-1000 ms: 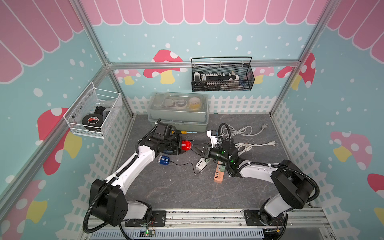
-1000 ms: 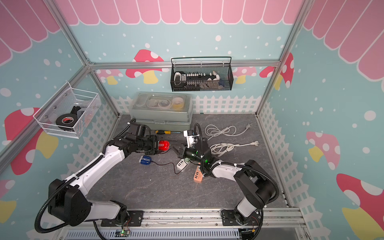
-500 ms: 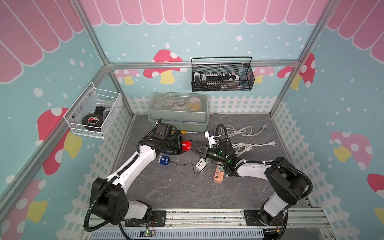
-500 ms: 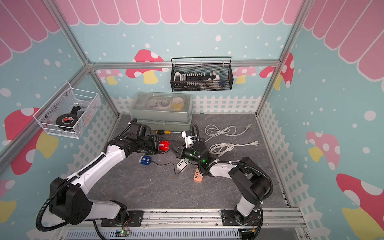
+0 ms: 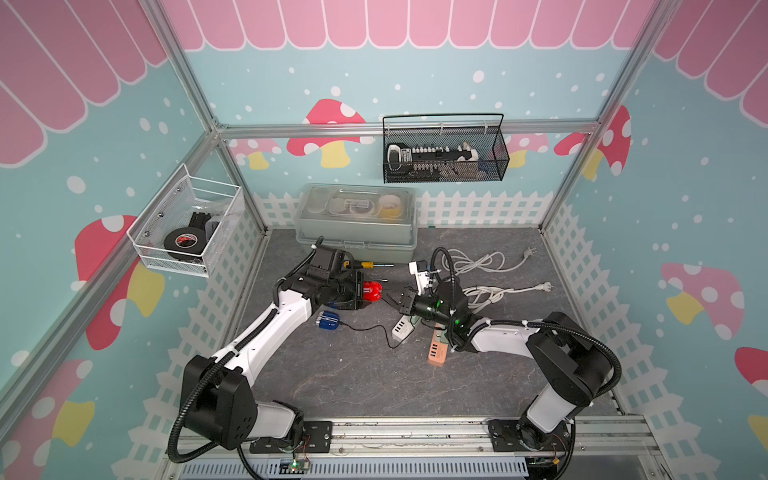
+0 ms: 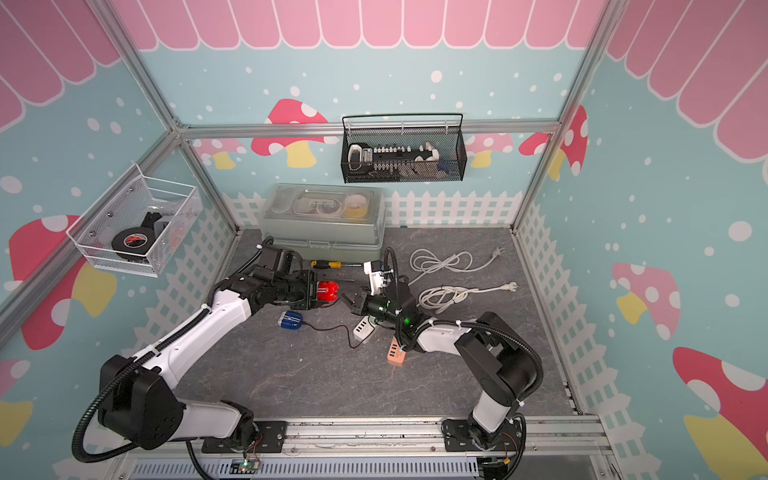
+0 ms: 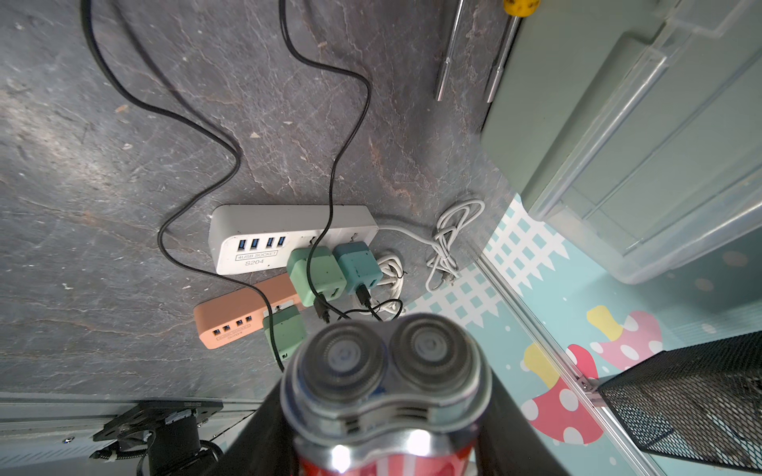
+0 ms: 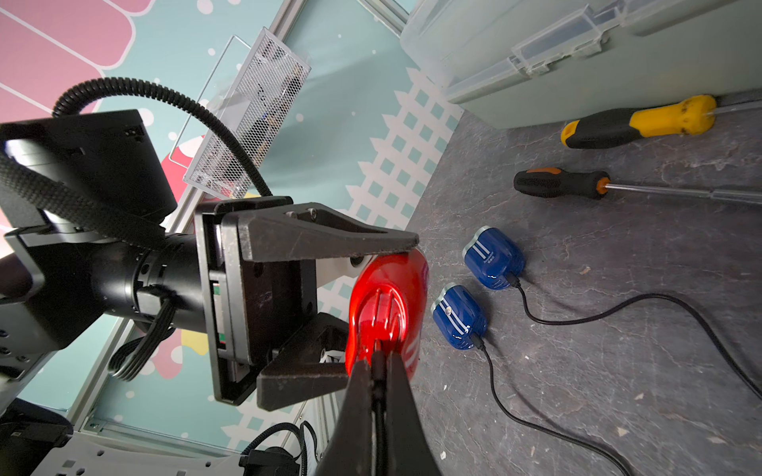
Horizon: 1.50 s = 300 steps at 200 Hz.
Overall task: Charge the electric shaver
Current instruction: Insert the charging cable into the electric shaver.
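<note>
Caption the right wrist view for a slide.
The right gripper holds a plug at the base of the red shaver, gripped by the left gripper.

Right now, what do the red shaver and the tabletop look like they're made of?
Shaver: glossy red plastic body, judging by sharp highlights; head looks like brushed silver metal or metallised plastic. Tabletop: matte dark grey with pale veins, like slate, possibly a printed surface.

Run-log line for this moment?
left gripper: holds red electric shaver | right gripper: pinches black cable plug | plug: at shaver's base, insertion unclear
</note>
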{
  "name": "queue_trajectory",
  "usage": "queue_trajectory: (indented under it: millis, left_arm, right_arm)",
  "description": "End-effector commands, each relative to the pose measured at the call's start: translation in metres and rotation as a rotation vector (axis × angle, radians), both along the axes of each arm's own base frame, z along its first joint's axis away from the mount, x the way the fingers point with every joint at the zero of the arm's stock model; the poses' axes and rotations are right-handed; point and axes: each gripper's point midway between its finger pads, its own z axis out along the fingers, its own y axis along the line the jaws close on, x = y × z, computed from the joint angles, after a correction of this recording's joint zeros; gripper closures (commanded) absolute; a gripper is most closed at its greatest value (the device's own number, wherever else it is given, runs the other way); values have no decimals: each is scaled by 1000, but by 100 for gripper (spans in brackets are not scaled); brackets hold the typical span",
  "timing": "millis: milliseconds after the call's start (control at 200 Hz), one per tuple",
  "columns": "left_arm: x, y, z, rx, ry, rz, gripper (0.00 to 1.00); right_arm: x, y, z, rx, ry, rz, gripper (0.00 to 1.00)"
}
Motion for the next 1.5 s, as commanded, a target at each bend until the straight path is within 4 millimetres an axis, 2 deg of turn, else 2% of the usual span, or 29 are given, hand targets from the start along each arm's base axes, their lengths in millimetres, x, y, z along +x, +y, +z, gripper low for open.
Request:
queue_trajectory:
  millis: [0, 225, 370, 650, 881, 1016, 1151, 1366, 1416, 1496]
  left_arm:
    - [6, -7, 22, -34, -52, -7, 100]
    - [7, -5, 25, -28, -62, 0, 100]
    - [7, -6, 26, -29, -65, 1, 100]
    - [3, -19, 29, -50, -68, -47, 100]
    - [1, -21, 34, -69, -81, -62, 100]
    - [1, -23, 37, -76, -90, -70, 100]
    - [0, -30, 39, -89, -101, -90, 100]
    - [7, -38, 43, -122, -130, -90, 100]
    - [8, -39, 43, -123, -132, -93, 100]
    - [9, -38, 48, -122, -147, -86, 100]
  right_arm:
    - [0, 0, -10, -52, 16, -3, 100]
    - [-1, -3, -20, -109, 45, -15, 100]
    - [0, -1, -18, -101, 50, -12, 100]
    - [-3, 8, -12, -87, 50, 45, 100]
    - [-7, 17, -19, -90, 70, 104, 100]
    - [-5, 13, -25, -120, 83, 77, 100]
    - [-4, 20, -16, -87, 83, 103, 100]
    - [-3, 37, 10, 52, 93, 164, 100]
    - [-3, 41, 5, 16, 103, 173, 100]
    - [-1, 36, -16, -91, 128, 142, 100]
